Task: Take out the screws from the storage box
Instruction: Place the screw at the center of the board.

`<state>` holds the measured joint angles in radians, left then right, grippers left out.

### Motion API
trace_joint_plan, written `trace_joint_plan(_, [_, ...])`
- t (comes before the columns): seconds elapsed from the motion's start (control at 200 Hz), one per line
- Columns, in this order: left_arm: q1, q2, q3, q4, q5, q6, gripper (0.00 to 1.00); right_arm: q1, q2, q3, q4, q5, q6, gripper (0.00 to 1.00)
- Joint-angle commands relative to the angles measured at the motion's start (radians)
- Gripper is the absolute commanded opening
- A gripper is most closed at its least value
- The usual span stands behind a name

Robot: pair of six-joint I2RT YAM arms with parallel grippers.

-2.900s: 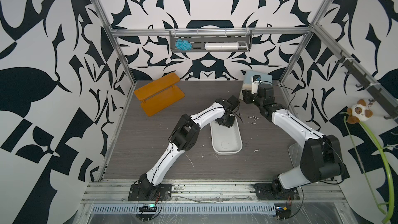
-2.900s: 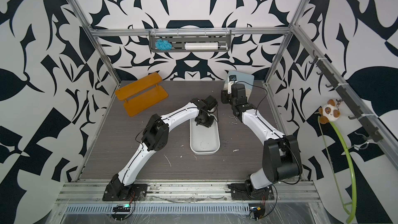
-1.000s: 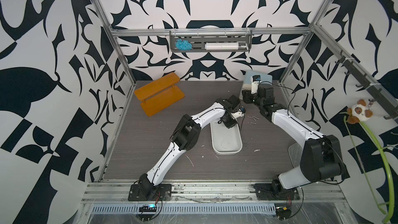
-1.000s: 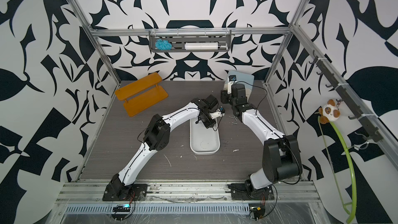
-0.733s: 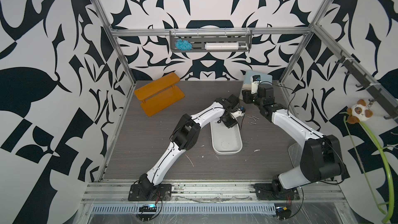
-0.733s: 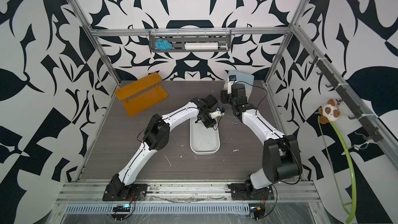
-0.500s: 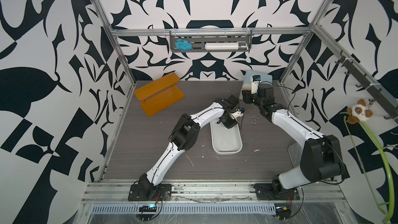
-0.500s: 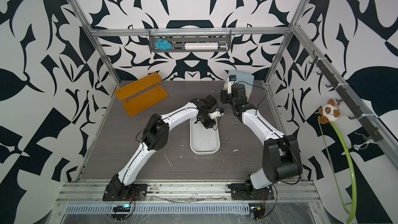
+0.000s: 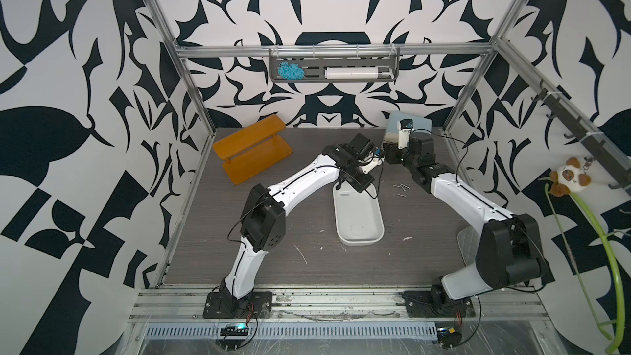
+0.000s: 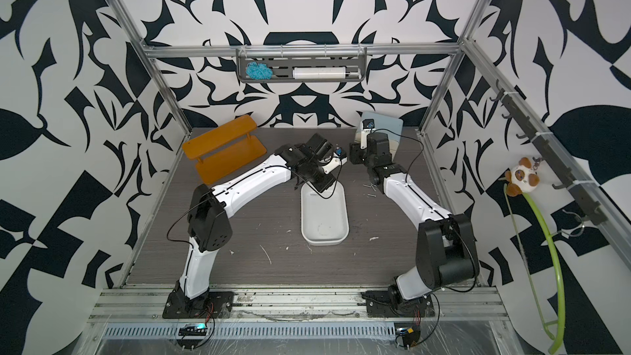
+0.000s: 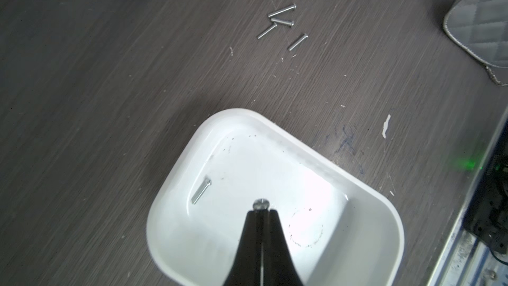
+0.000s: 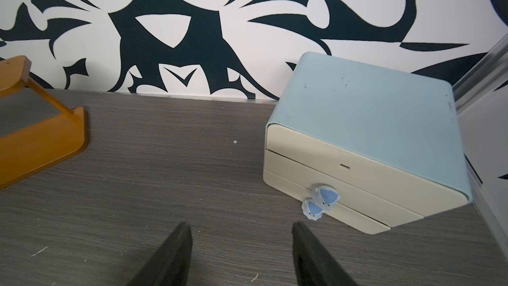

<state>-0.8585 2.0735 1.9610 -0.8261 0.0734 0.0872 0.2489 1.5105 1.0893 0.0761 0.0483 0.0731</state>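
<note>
Only the left wrist view shows the grasp. There the left gripper (image 11: 261, 211) is clenched, its black fingers pressed together on a screw (image 11: 260, 204) whose round head pokes out at the tips, seen end-on. It hangs over the inside of the white storage box (image 11: 176, 177). A second screw (image 11: 200, 194) lies flat on the box floor near one rounded corner. Four screws (image 11: 281, 22) lie out on the table (image 11: 110, 78), close together and apart from the box. The corner of a grey quilted pad (image 11: 478, 23) shows at the edge.

In both top views the wrist hides the fingers and the held screw. The loose screws show only as thin slivers (image 9: 400, 187) on the table between the box (image 9: 358, 233) and the right arm (image 9: 457, 196).

The right wrist view alone shows the right gripper (image 12: 242, 243) released, its two fingers wide apart with bare table between them. It faces the back wall, with the cream drawer cabinet (image 12: 357, 138) to one side and an orange stand (image 12: 41, 144) to the other.

The left arm (image 9: 307, 179) rises from its base at the near edge, bends at the elbow and stretches to the far end of the box, wrist turned downward. The right arm runs along the right side of the table toward the far corner, ending just before the cabinet.
</note>
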Motion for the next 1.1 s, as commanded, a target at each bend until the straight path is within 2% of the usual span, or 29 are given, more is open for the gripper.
trace_joint_plan(0.0, [0.005,-0.090,-0.116,0.016,-0.078,-0.054,0.00,-0.003,-0.014,0.012,0.054,-0.013,0.016,0.62])
trace_joint_plan(0.14, [0.051,-0.236,-0.306,0.062,-0.110,-0.110,0.00,-0.003,-0.006,0.015,0.054,-0.019,0.019,0.62])
trace_joint_plan(0.265, [0.130,-0.348,-0.470,0.132,-0.111,-0.170,0.00,-0.002,-0.003,0.017,0.054,-0.025,0.025,0.62])
trace_joint_plan(0.43, [0.208,-0.439,-0.643,0.241,-0.081,-0.234,0.00,-0.002,0.000,0.013,0.065,-0.061,0.031,0.63])
trace_joint_plan(0.6, [0.229,-0.344,-0.654,0.292,-0.128,-0.282,0.00,0.021,-0.008,-0.034,0.131,-0.220,-0.044,0.61])
trace_joint_plan(0.695, [0.275,-0.271,-0.661,0.357,-0.077,-0.349,0.00,0.057,-0.026,-0.105,0.180,-0.326,-0.192,0.55])
trace_joint_plan(0.755, [0.304,-0.226,-0.662,0.386,-0.057,-0.391,0.00,0.090,-0.039,-0.152,0.222,-0.389,-0.307,0.55])
trace_joint_plan(0.855, [0.329,-0.157,-0.642,0.395,-0.083,-0.427,0.00,0.168,-0.046,-0.197,0.246,-0.331,-0.448,0.56])
trace_joint_plan(1.095, [0.330,-0.085,-0.602,0.374,-0.101,-0.433,0.00,0.184,-0.007,-0.169,0.212,-0.295,-0.445,0.56])
